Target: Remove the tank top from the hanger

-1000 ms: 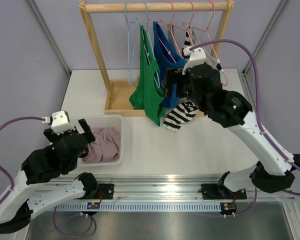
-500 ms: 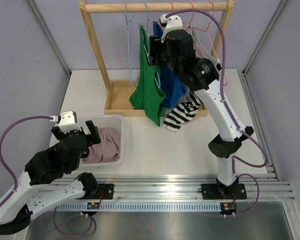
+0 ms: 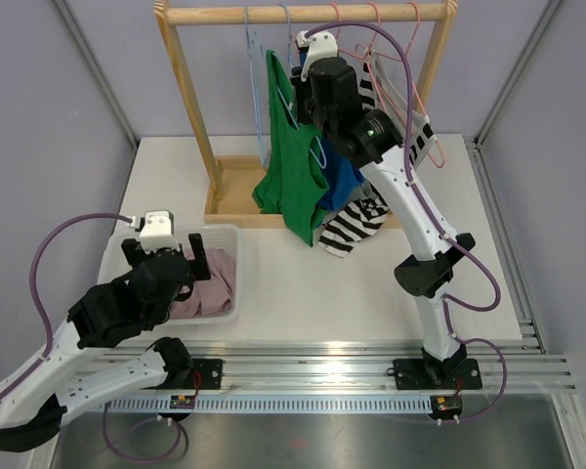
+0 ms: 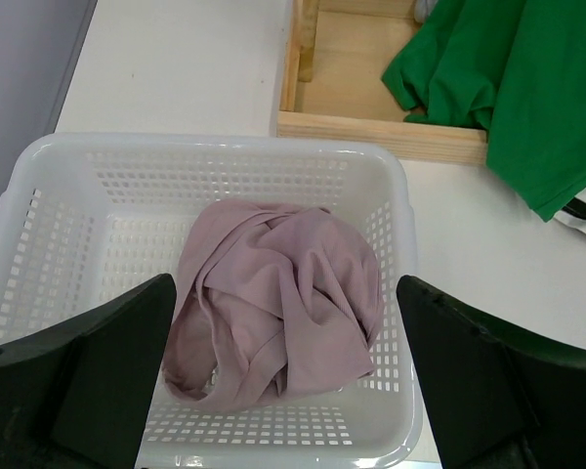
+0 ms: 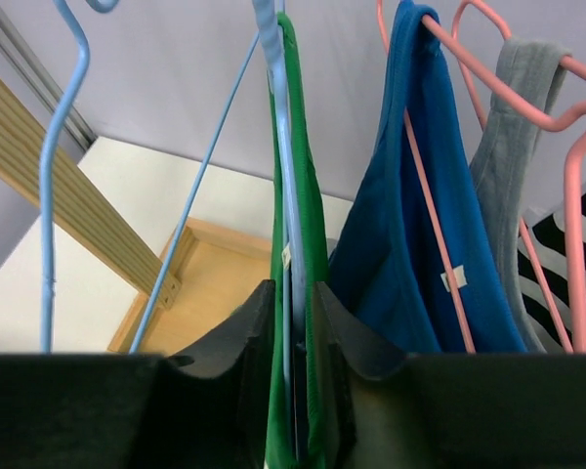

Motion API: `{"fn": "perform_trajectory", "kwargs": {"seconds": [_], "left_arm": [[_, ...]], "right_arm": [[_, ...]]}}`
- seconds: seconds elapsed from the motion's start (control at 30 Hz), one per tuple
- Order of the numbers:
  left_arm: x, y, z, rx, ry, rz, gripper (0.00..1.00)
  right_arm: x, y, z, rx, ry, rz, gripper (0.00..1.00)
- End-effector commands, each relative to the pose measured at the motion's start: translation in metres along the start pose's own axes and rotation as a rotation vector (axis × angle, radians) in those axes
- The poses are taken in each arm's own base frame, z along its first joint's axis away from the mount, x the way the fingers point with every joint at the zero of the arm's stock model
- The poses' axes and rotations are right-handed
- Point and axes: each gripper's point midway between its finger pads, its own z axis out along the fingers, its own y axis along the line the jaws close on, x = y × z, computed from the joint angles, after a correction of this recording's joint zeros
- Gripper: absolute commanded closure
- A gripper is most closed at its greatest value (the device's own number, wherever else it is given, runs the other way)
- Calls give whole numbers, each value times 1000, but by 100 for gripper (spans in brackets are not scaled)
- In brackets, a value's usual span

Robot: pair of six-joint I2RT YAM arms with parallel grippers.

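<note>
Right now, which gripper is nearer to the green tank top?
Right. The right gripper is up at the rail, pinching the green tank top near its shoulder; the left gripper hangs open above the basket, well away from it.

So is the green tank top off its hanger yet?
On: green tank top hangs from the blue hanger, right fingers pinching its strap.

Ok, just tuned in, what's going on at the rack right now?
The right gripper is up at the wooden rack, its jaws pinched around the shoulder of the green tank top and the light-blue hanger it hangs on. The top is not yet off the hanger. The left gripper hovers with jaws open over the white basket, which holds a crumpled pink garment.
</note>
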Motion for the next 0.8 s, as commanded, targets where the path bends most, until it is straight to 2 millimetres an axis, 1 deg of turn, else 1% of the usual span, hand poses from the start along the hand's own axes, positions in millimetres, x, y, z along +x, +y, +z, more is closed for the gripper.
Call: {"fn": "perform_trajectory", "kwargs": {"seconds": [0.0, 0.03, 0.13, 0.17, 0.23, 0.3, 0.33, 0.37, 0.43, 0.47, 0.53, 0.57, 0.63, 0.67, 0.73, 0.77], "left_arm": [[1, -14, 7, 22, 15, 20, 1], [2, -16, 8, 21, 19, 27, 1], [5, -19, 10, 17, 33, 49, 1], [5, -19, 10, 17, 36, 52, 1], [6, -21, 12, 15, 43, 61, 1], [7, -22, 13, 17, 48, 68, 1], [8, -23, 13, 15, 51, 74, 1], [9, -23, 13, 17, 54, 76, 1], [8, -24, 13, 19, 53, 74, 1], [8, -24, 13, 21, 53, 73, 1], [8, -23, 13, 20, 53, 74, 1], [8, -23, 13, 20, 53, 74, 1], [8, -23, 12, 21, 50, 69, 1], [8, -23, 12, 24, 52, 69, 1], [7, -23, 12, 28, 48, 65, 1], [8, -24, 12, 30, 50, 65, 1]], "right_arm": [[-46, 1, -11, -31, -141, 19, 73], [-45, 2, -11, -36, -140, 18, 74], [-44, 6, -10, -57, -136, 16, 83], [-43, 8, -10, -66, -134, 22, 92], [-47, 13, -14, -95, -141, 30, 100], [-59, 12, -24, -105, -169, 46, 100], [-63, 12, -25, -107, -182, 55, 100], [-73, 12, -34, -118, -207, 69, 100], [-85, 11, -41, -125, -241, 90, 100], [-95, 9, -50, -129, -266, 104, 100], [-107, 10, -58, -141, -301, 120, 100], [-114, 8, -65, -145, -319, 127, 100], [-119, 6, -70, -145, -335, 127, 100], [-125, 5, -77, -147, -348, 133, 100], [-127, 2, -82, -143, -353, 135, 100], [-134, 0, -91, -149, -368, 146, 100]]}}
